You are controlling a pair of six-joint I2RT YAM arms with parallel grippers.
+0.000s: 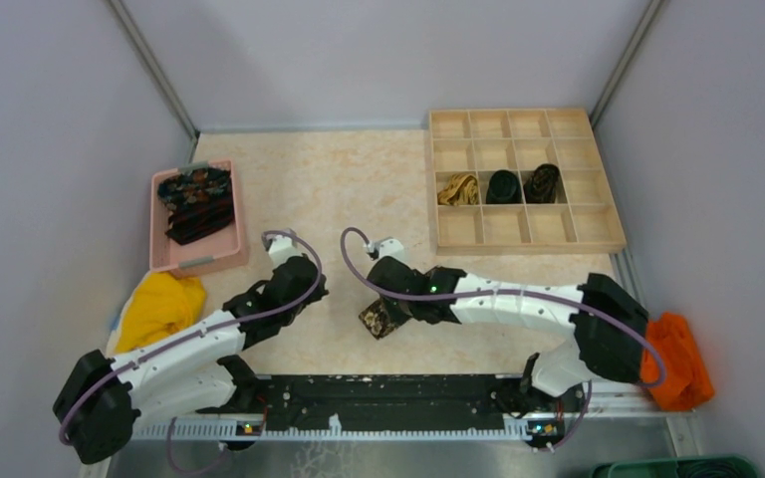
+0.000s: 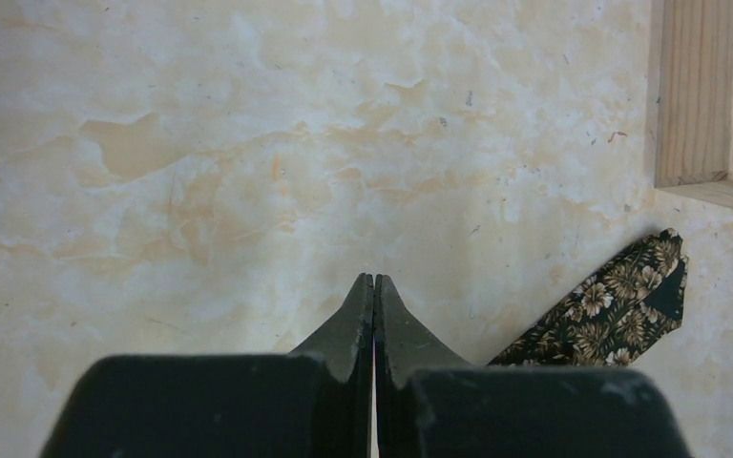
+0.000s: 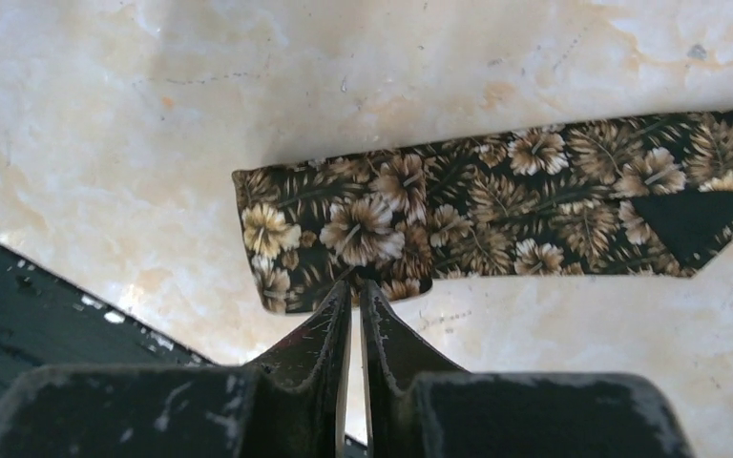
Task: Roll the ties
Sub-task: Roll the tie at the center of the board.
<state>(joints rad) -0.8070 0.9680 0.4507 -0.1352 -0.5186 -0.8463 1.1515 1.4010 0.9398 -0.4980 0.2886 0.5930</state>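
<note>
A dark floral tie (image 3: 496,205) lies flat on the table, folded at its near end; it also shows in the top view (image 1: 379,321) and the left wrist view (image 2: 620,310). My right gripper (image 3: 355,284) is shut above the tie's near edge by the fold, with only a thin slit between the fingers; the top view shows this gripper (image 1: 386,304) over the tie. My left gripper (image 2: 374,279) is shut and empty, over bare table left of the tie (image 1: 309,282). Several more ties (image 1: 197,204) lie in a pink tray (image 1: 199,261).
A wooden grid organizer (image 1: 528,244) at the back right holds a golden-tan rolled tie (image 1: 457,189) and two dark rolled ties (image 1: 503,186); its corner shows in the left wrist view (image 2: 697,114). A yellow cloth (image 1: 159,309) lies left, an orange cloth (image 1: 677,358) right.
</note>
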